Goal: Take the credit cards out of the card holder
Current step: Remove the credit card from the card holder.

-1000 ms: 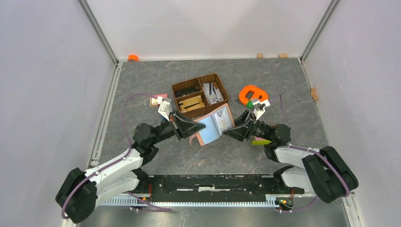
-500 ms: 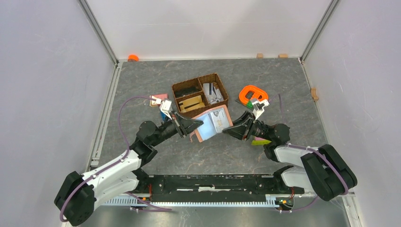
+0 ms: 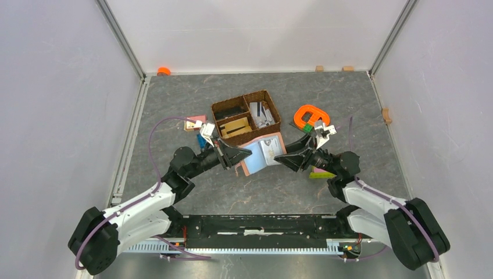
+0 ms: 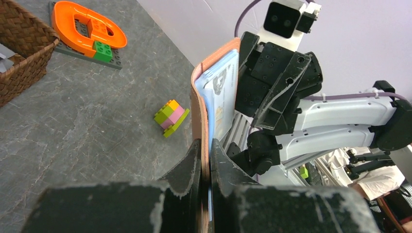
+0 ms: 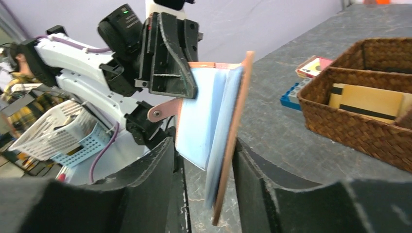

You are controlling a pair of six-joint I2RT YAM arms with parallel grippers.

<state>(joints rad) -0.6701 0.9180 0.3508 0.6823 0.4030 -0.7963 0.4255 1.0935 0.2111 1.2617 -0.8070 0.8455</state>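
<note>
Grey table (image 3: 174, 99); card holder (image 3: 261, 153) print blurred.

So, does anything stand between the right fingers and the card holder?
Nothing visible does. The right gripper is open, and the free edge of the card holder sits between its fingers. The left gripper is shut on the opposite edge.

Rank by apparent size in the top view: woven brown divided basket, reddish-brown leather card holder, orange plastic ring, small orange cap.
1. woven brown divided basket
2. reddish-brown leather card holder, held raised, nearer the camera
3. orange plastic ring
4. small orange cap
</note>
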